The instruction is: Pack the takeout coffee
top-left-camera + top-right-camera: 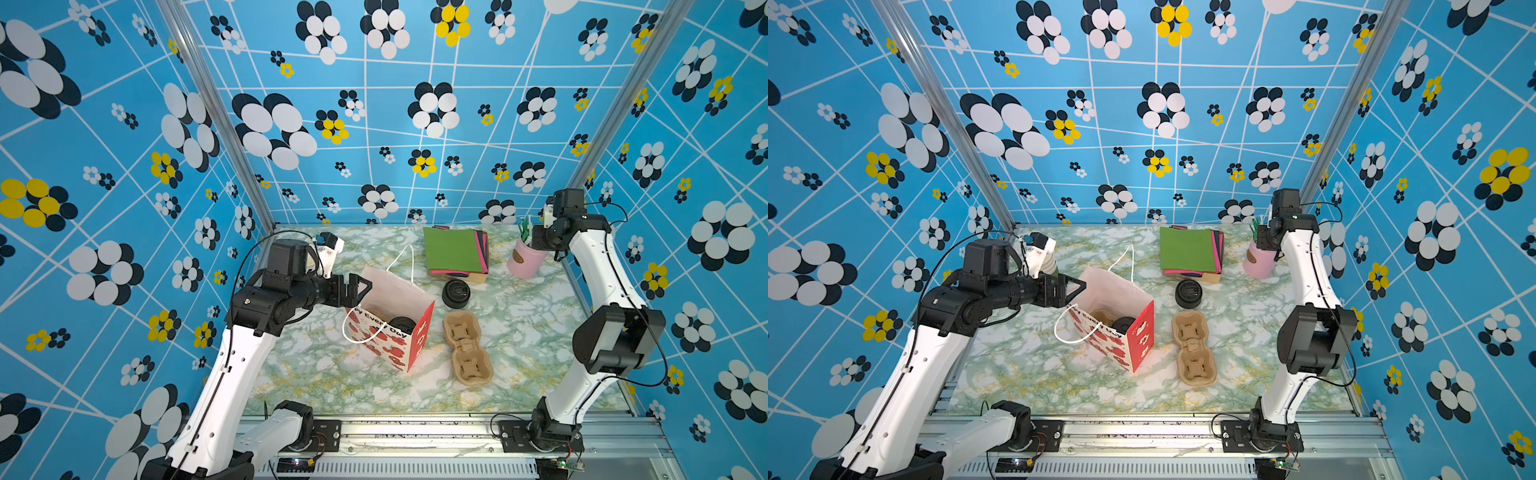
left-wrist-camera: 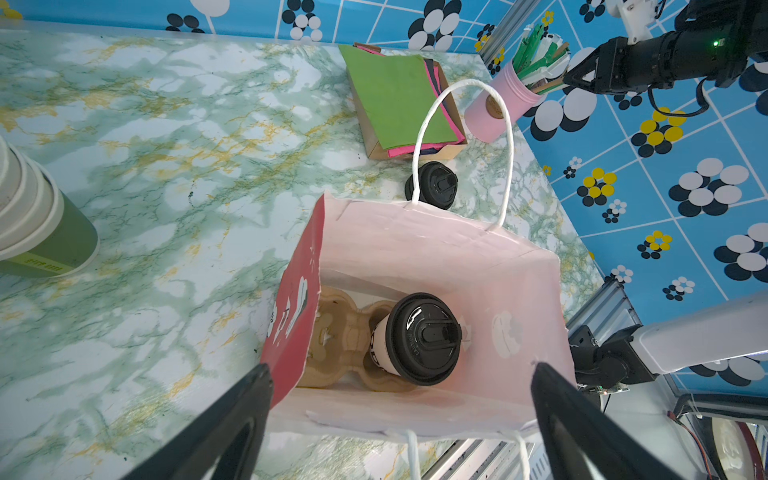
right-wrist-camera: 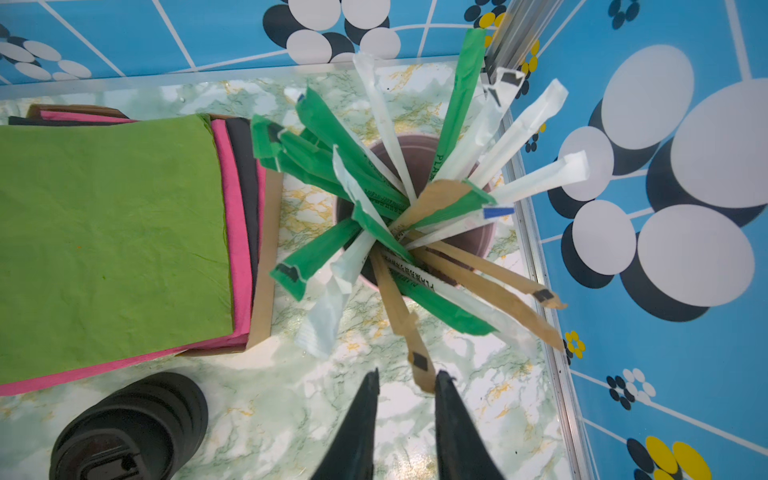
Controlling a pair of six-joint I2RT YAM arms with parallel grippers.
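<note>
One takeout coffee (image 2: 422, 338), one paper bag (image 2: 436, 257), two pulp carriers (image 1: 467, 349) (image 2: 332, 345), one lid stack (image 1: 456, 293).

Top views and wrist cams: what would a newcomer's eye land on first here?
The red-and-white bag mid-table, with the coffee seated in a carrier inside it. The left gripper gapes wide by the bag's mouth. At the far right corner the right gripper noses a brown straw fanning from the pink cup.

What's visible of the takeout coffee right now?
The takeout coffee is a white paper cup with dark lettering, capped by a black plastic sip lid. It sits in one well of a brown pulp carrier at the bottom of the open paper bag; the other well is empty. Both top views show only its lid.
</note>
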